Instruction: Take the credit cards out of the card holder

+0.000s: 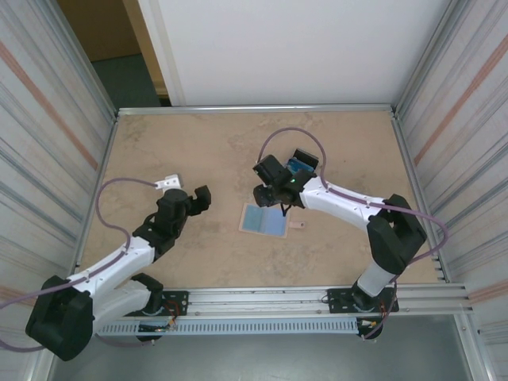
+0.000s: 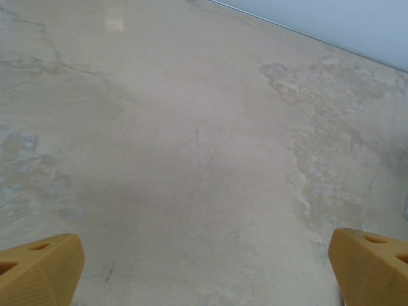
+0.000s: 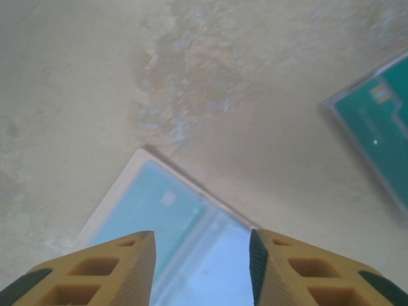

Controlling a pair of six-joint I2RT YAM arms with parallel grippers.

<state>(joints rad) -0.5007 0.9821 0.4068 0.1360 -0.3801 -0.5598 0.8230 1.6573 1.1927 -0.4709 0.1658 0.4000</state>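
Observation:
The card holder [image 1: 264, 220] lies open and flat mid-table, pale blue inner face up, its tan strap tab [image 1: 298, 226] at its right edge. My right gripper [image 1: 276, 197] hovers well above its far edge. In the right wrist view its fingers [image 3: 203, 239] stand apart over the card holder [image 3: 172, 204] with nothing between them. One turquoise panel inside may be a card; I cannot tell. A teal credit card [image 3: 376, 115] lies on the table apart from the holder, partly under the right wrist [image 1: 299, 167]. My left gripper [image 1: 190, 198] is open over bare table, its jaws [image 2: 204, 271] wide.
The tan mottled tabletop [image 1: 198, 151] is fenced by metal rails and ribbed side walls. A rail [image 1: 317, 298] with both arm bases runs along the near edge. A small white part [image 1: 168, 182] sits on the left gripper's wrist.

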